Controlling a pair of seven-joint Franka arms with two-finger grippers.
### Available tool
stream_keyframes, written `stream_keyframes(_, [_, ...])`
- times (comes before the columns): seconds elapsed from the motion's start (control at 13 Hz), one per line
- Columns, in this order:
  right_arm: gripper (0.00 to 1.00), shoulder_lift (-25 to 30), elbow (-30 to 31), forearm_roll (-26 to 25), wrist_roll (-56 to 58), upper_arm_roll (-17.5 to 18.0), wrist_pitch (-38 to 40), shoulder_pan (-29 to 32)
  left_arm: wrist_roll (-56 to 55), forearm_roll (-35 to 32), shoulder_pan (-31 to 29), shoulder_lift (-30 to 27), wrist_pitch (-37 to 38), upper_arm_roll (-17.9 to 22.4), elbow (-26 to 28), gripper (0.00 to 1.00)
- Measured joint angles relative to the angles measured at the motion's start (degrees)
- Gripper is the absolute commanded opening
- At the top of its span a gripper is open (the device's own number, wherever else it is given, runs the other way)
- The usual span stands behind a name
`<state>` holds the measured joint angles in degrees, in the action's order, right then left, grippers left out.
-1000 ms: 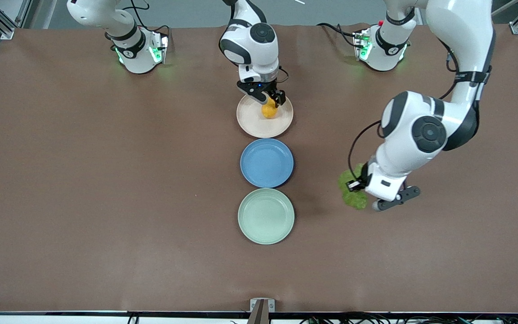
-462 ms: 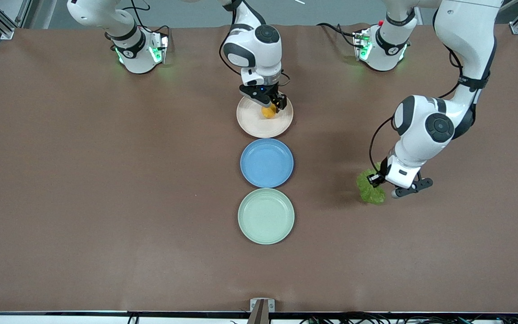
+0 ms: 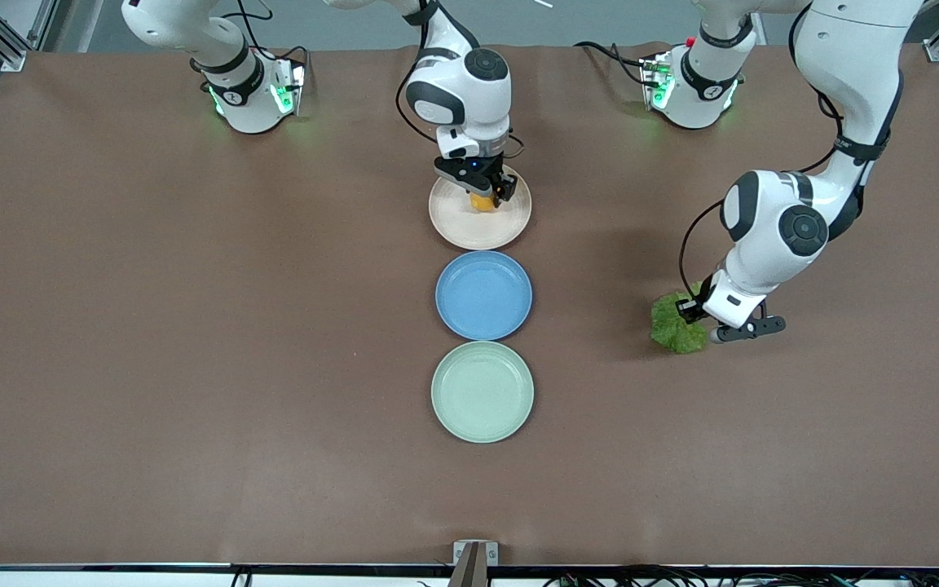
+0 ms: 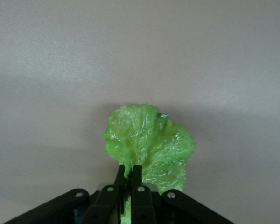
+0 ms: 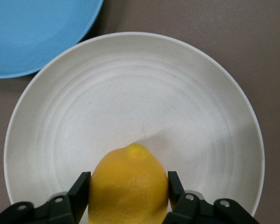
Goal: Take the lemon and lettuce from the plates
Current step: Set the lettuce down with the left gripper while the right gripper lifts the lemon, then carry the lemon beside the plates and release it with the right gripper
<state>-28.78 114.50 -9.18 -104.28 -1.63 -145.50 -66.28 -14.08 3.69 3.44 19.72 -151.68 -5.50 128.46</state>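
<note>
Green and crinkled, the lettuce (image 3: 676, 324) is hanging pinched by its stem end in the left gripper (image 4: 128, 175), whose fingers (image 4: 136, 177) are clenched flat on the leaf. Over the last second this arm has been carrying the leaf away from the plates, toward its own end of the surface (image 3: 192, 367), and sinking lower over bare brown cloth; the mint green plate (image 3: 482, 392), nearest the front camera, is lying empty. That half of the task looks all but finished, with only a set-down left to do.

At the beige-pink plate (image 3: 480, 222), the right gripper (image 5: 129, 186) has been coming down onto the lemon (image 5: 129, 184) during the same second. Its fingers (image 5: 80, 189) are now sitting on either side of the fruit, touching or very nearly touching the skin, and the lemon is resting on the plate toward the robots' bases. The grip seems to be closing, so the lift should come next.

Between the two task plates the blue plate (image 3: 483, 294) is lying empty and playing no part. Nothing is blocking either arm: the two grippers are working well apart, and the surface around the lettuce is open.
</note>
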Motion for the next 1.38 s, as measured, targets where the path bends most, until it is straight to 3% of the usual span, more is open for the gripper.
stream_keyframes(0.08, [0.36,-0.01,-0.11,-0.14,0.01,-0.01,0.00,0.00,1.50,0.00,-0.48,0.00,0.00,-0.01,0.14,0.94])
stream_keyframes(0.15, [0.10,-0.04,-0.12,-0.46,0.07,-0.05,0.00,0.02,2.18,0.00,-0.85,-0.02,0.00,-0.01,0.15,1.00])
stream_keyframes(0.23, [0.00,-0.04,-0.14,-1.13,0.25,-0.13,0.01,0.19,2.67,0.00,-1.02,-0.20,0.30,-0.01,0.11,1.00])
stream_keyframes(0.38, [0.00,-0.05,-0.30,-1.39,1.68,-0.36,0.08,1.27,2.86,0.00,-1.03,-1.78,4.55,-0.05,-0.88,1.00])
stream_keyframes(0.62, [0.00,0.89,-1.04,-1.42,8.28,-0.66,0.24,6.52,4.92,0.00,-2.05,-7.93,19.58,-0.08,-5.76,1.00])
stream_keyframes(1.0, [0.00,8.29,3.23,-1.39,32.89,-0.73,4.33,22.64,11.65,0.00,-7.44,-18.63,42.12,-0.03,-16.59,1.00])
stream_keyframes(1.38, [0.00,10.90,8.96,-0.73,58.49,-0.74,5.14,39.61,12.05,0.00,-8.07,-20.70,56.50,0.10,-31.78,1.00])
